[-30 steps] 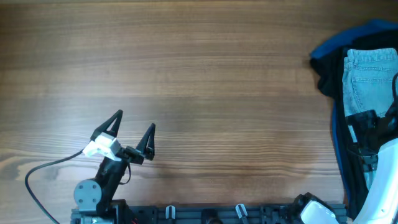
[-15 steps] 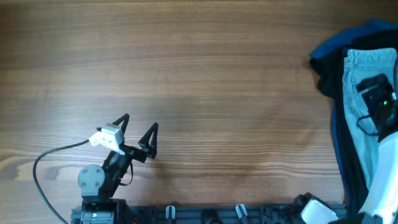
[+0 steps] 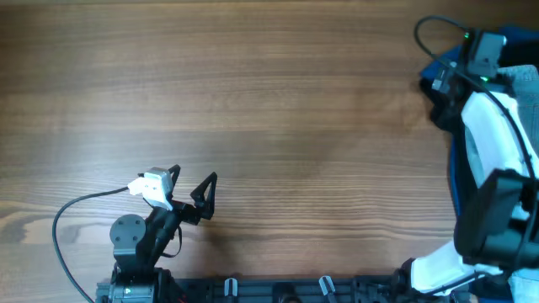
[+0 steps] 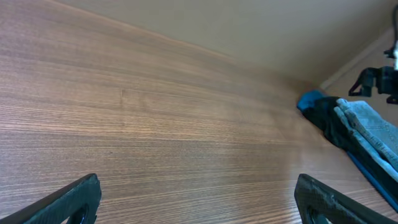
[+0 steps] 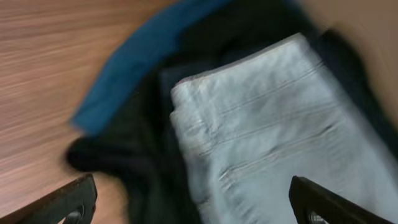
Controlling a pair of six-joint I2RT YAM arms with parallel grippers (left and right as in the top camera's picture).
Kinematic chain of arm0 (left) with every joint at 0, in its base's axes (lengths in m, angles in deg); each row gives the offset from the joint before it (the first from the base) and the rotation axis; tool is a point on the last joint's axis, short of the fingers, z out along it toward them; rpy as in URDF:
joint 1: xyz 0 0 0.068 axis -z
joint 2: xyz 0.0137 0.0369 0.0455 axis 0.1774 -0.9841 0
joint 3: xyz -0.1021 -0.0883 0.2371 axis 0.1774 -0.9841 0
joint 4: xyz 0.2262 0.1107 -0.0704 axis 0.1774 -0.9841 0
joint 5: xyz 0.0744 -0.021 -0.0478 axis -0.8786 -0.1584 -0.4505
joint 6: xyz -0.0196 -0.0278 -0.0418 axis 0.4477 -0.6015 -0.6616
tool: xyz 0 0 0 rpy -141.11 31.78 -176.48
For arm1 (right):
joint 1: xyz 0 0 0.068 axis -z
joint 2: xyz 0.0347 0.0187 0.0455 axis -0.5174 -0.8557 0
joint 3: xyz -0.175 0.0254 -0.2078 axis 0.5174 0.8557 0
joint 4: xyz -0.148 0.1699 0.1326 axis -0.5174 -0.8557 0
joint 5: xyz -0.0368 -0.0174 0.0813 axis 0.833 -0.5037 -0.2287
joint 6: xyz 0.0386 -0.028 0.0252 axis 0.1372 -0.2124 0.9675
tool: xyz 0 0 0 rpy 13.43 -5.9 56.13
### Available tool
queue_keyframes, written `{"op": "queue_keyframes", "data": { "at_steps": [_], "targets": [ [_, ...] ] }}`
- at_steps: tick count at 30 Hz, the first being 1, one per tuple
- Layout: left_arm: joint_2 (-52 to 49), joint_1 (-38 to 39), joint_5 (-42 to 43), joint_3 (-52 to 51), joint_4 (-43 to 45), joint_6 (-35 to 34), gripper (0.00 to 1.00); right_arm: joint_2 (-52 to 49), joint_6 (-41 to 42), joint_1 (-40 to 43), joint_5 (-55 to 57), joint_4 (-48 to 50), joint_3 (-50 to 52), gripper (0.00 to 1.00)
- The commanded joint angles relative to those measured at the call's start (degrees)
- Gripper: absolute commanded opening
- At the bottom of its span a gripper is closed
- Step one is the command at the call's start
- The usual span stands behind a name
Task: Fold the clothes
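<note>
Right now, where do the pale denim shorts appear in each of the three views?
Overhead: the denim shorts are at the far right edge, mostly hidden under the right arm.
Left wrist: the denim shorts lie at the right, on top of darker cloth.
Right wrist: the denim shorts fill the centre and right.
Shared landmark: the bright blue garment beneath them.

Even, soft light on the table [image 3: 253,101]; faint shadows. Right wrist view smears the shorts [image 5: 267,124] with motion blur.
</note>
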Motion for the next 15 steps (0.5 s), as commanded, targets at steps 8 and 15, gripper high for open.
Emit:
{"op": "queue_keyframes", "data": {
  "at_steps": [8,15],
  "targets": [
    [0.0,-0.3,0.5,0.3,-0.9,-0.3,1.00,-12.8,-16.1,0.8,12.2,6.2,-0.8,0.99],
    [0.0,-0.3,0.5,0.3,-0.9,-0.3,1.00,-13.1,-18.6,2.7,11.9,6.5,-0.7,1.00]
  ]
}}
